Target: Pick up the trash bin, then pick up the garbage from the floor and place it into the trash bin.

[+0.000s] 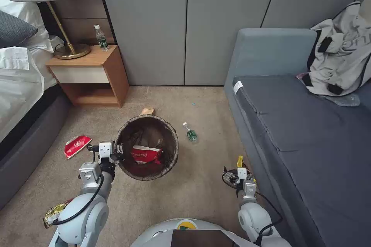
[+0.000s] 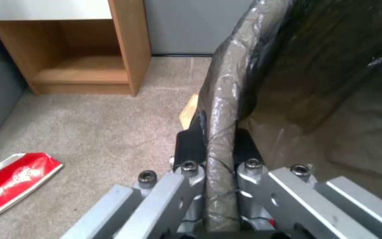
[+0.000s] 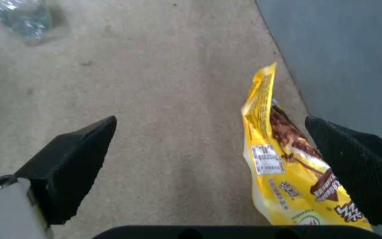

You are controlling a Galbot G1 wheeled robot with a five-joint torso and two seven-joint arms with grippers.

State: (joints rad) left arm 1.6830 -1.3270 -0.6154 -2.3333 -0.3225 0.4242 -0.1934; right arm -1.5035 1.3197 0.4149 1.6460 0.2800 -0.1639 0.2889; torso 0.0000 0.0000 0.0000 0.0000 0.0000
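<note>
Only yellow wrapper (image 3: 284, 166), writing unreadable

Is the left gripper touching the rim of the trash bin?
Touching. In the left wrist view the left gripper is shut on the bag-covered rim of the trash bin.

Print on the yellow wrapper (image 3: 288, 172) and red carton (image 2: 16, 181) — none legible.

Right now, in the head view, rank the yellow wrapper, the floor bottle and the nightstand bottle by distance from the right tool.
1. Yellow wrapper: at the open right tool, by the sofa.
2. Floor bottle: on the carpet, towards the trash bin.
3. Nightstand bottle: far corner, beside the lamp.
</note>
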